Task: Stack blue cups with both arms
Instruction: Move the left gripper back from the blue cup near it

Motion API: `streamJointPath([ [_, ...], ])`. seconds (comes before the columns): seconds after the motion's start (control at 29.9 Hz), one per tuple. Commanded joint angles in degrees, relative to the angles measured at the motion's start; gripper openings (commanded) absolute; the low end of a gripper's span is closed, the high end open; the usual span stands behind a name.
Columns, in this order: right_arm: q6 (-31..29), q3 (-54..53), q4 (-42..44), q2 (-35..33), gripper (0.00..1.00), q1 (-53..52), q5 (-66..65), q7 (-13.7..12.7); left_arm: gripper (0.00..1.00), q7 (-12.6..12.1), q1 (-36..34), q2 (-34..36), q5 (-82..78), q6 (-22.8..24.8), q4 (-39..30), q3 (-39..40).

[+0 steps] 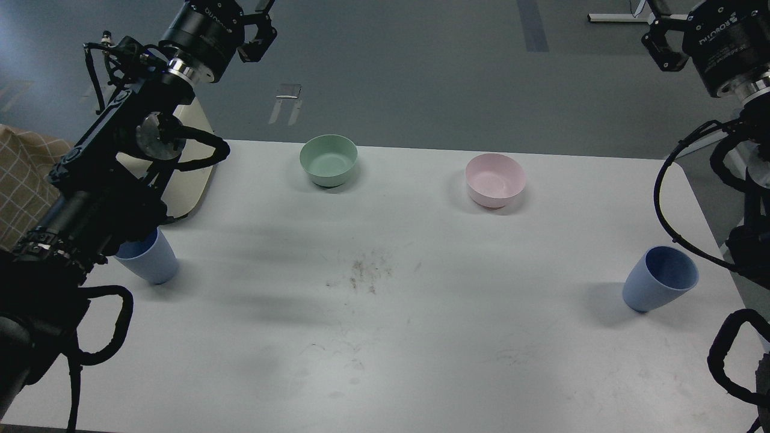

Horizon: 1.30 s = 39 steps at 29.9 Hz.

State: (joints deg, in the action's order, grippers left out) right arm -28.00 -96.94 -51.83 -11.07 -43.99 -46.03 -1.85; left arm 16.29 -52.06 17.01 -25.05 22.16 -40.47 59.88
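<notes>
1. Left tool (260, 27): raised at the top left of the head view, high above the bench, seen against the floor. It holds nothing. The fingers run partly out of the top of the view, so I cannot tell how far apart they stand.

2. Right tool (662, 45): raised at the top right, likewise high above the bench and seen against the floor. Nothing is in it. Only part of the fingers shows and they are dark; open or closed, I cannot tell.

3. Left blue cup (149, 260): upright on the bench near its left edge, mouth up, partly hidden behind the left forearm. It lies well below the left tool and nearer the robot, close under that arm's own links.

4. Right blue cup (659, 278): upright near the right edge of the bench, mouth up, dark blue inside showing, long axis roughly vertical. It sits well apart from the right tool, below it and nearer the robot.

5. Key relation: the two cups are well apart, at opposite ends of the bench. Each cup is far closer to the arm on its own side. Judgement: each tool must come down and back toward its own cup before any stacking.

6. Green bowl (328, 160) and pink bowl (495, 179): at the far side of the bench, between the two arms, clear of both cups. The middle of the bench has some dark scuffs.

7. Judgement: no grasp made yet.
</notes>
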Motion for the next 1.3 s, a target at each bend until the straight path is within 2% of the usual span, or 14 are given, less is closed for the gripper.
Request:
streamJointPath([
  [0.0, 0.00, 0.08, 0.32, 0.00, 1.00, 0.13, 2.08, 0.01, 0.98, 0.24, 0.29, -0.23, 1.41, 0.08, 0.04, -0.12],
  [0.2, 0.00, 0.43, 0.15, 0.00, 1.00, 1.27, 2.08, 0.27, 0.98, 2.78, 0.90, 0.12, 1.32, 0.86, -0.40, -0.99],
  [0.43, 0.00, 0.43, 0.23, 0.09, 1.00, 2.68, 2.08, 0.62, 0.98, 2.52, 6.87, 3.11, 0.71, -0.89, -9.53, -1.26],
  [0.63, 0.00, 0.43, 0.32, 0.00, 1.00, 3.73, 2.17, 1.06, 0.98, 3.05, 15.92, 11.54, 0.44, -2.82, -21.30, -1.17],
  [0.84, 0.00, 0.43, -0.12, 0.17, 1.00, 4.87, 2.26, 2.03, 0.97, 3.40, 24.19, 25.16, -4.82, -5.72, -33.35, -0.03],
  [0.97, 0.00, 0.35, -0.21, 0.18, 1.00, 5.40, 2.52, 2.03, 0.94, 6.29, 29.54, 36.13, -15.43, -5.99, -40.73, -0.03],
  [1.1, 0.00, 0.26, -0.21, 0.18, 1.00, 5.40, 2.52, 2.03, 0.93, 7.62, 31.84, 40.20, -27.74, -7.04, -41.45, -0.20],
  [1.17, 0.00, 0.26, -0.21, 0.18, 1.00, 5.66, 2.52, 2.03, 0.93, 7.88, 33.85, 41.34, -38.88, -10.01, -40.83, -0.21],
  [1.27, 0.00, 0.17, -0.21, 0.18, 1.00, 6.02, 2.52, 2.12, 0.93, 8.59, 36.58, 43.36, -44.99, -13.28, -40.92, -0.29],
])
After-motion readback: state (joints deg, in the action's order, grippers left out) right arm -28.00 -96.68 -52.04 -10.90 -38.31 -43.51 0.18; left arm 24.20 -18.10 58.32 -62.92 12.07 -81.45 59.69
